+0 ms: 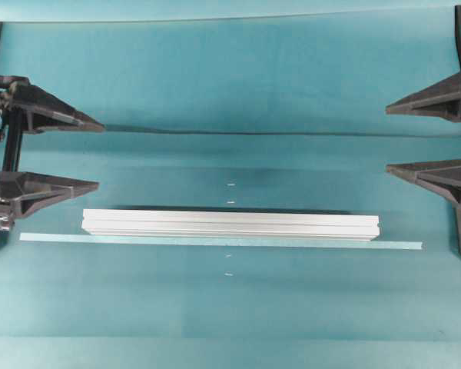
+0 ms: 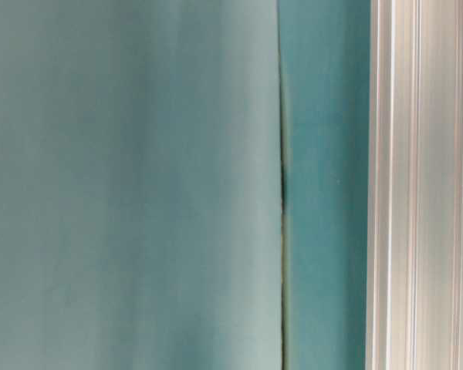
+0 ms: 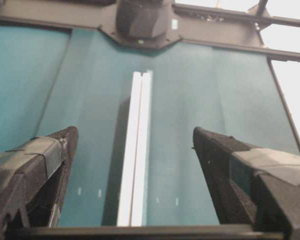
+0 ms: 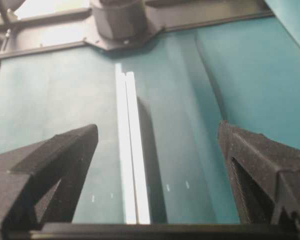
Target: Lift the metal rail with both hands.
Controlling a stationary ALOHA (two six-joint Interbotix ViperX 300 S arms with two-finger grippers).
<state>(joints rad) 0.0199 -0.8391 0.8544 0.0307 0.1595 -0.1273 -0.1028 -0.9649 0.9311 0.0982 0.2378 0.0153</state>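
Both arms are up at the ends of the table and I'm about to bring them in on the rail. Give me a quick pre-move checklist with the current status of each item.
1. Left gripper open: ok, its fingers stand wide apart.
2. Right gripper open: ok, also spread wide.
3. Metal rail lying flat and straight on the table: ok.
4. Either gripper touching the rail: not ok, both sit beyond its ends with a gap.
5. Rail centred between each gripper's fingers: ok in the left wrist view, not ok in the right one, where it sits nearer the left finger.
6. Pale tape strip clear of the rail: cannot tell, it runs right along the rail's near edge.
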